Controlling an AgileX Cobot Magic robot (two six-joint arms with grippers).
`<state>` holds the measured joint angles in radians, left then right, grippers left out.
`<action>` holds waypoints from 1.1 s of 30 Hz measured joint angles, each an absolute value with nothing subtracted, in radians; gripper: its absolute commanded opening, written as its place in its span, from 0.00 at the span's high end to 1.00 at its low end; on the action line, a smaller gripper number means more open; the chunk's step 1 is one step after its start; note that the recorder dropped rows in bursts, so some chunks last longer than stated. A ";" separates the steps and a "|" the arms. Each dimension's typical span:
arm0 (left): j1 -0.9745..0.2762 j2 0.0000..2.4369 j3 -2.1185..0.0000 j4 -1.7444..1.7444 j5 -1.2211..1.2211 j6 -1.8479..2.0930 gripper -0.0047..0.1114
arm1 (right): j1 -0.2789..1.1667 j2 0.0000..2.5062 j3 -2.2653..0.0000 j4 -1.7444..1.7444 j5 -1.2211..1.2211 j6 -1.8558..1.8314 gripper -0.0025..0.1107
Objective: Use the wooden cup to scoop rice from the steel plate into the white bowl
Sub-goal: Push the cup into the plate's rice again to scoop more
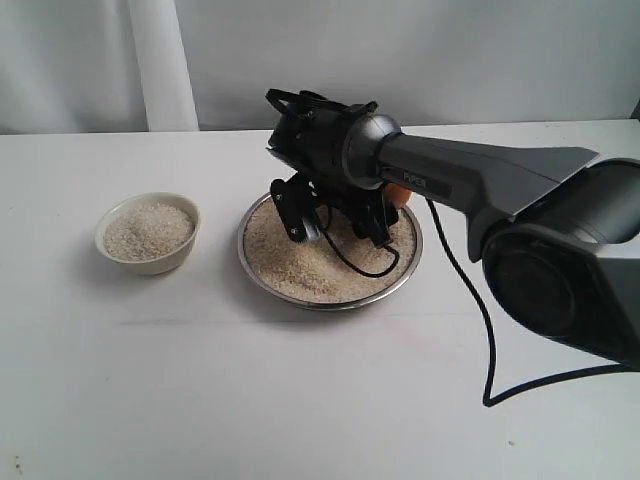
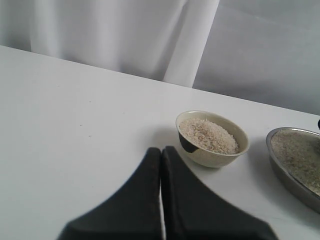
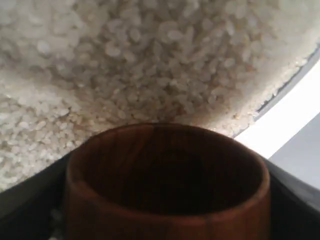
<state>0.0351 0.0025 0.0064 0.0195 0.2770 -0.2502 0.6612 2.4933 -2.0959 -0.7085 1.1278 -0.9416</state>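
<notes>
R jaws: clamped on wooden cup [image 3: 165,165]; dark fingers [image 3: 20,210] press its wall either side
R gripper [image 3: 167,200]: low over steel plate [image 1: 330,303], near its back edge; cup mouth faces rice [image 3: 150,60], just short of it; cup inside looks empty
L jaws: together, nothing held
L gripper [image 2: 161,165]: above bare table [image 1: 300,400]; white bowl [image 2: 210,157] near, ahead of it
Bowl: well apart from plate; already holds rice close to rim
Risk 1: cup driven toward plate edge; grains likely pushed over thin rim
Risk 2: smooth round cup may twist in grip under rice load
Risk 3: bowl nearly full; a full cup may overflow it
Risk 4: cable [image 1: 360,265] hangs over plate; may drag grains
R arm pose: reaches in from right of exterior view; wrist pitched down over plate
L arm pose: not in exterior view
</notes>
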 measured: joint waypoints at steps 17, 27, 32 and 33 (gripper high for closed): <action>0.035 0.003 0.006 0.019 0.277 -0.250 0.96 | 0.659 2.538 -2.096 -0.713 1.042 -0.943 0.98; 0.035 0.003 0.006 0.019 0.277 -0.250 0.96 | 0.659 2.538 -2.096 -0.679 1.025 -0.943 0.98; 0.035 0.003 0.006 0.019 0.277 -0.250 0.96 | 0.659 2.538 -2.099 -0.637 1.012 -0.943 0.98; 0.035 0.003 0.006 0.019 0.277 -0.250 0.96 | 0.659 2.536 -2.100 -0.628 1.010 -0.943 0.98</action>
